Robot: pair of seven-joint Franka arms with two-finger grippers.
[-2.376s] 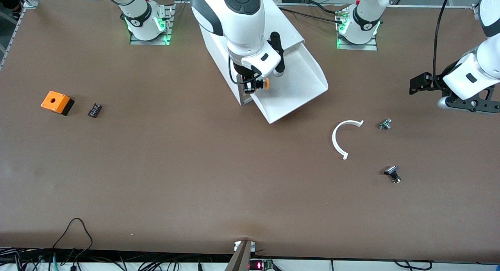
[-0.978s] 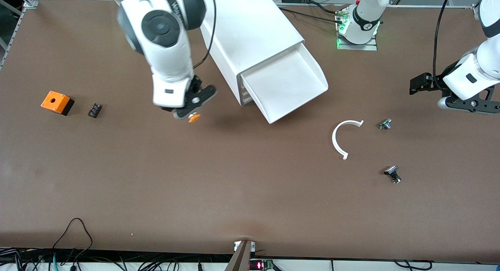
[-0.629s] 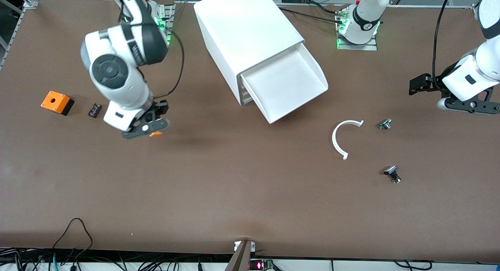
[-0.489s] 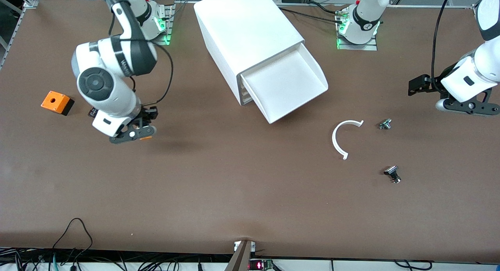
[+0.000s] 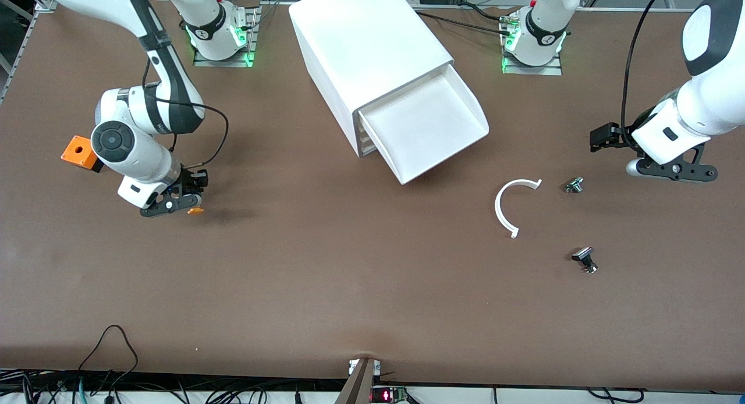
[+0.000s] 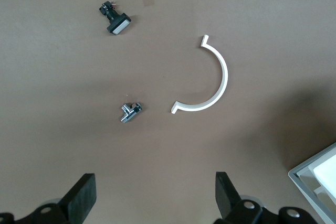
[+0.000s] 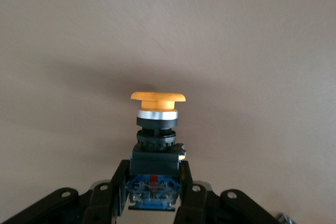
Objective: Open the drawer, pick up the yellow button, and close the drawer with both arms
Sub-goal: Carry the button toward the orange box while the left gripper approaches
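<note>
My right pincer is clamped on the button's blocky base over the surface near the orange box, a light, rigid part best gripped there, while my left pincer waits wide open, drawer open.

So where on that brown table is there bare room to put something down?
The widest bare stretch is the table nearer the front camera than the white cabinet. It is crowded around the white plastic half-ring and two small metal parts.
</note>
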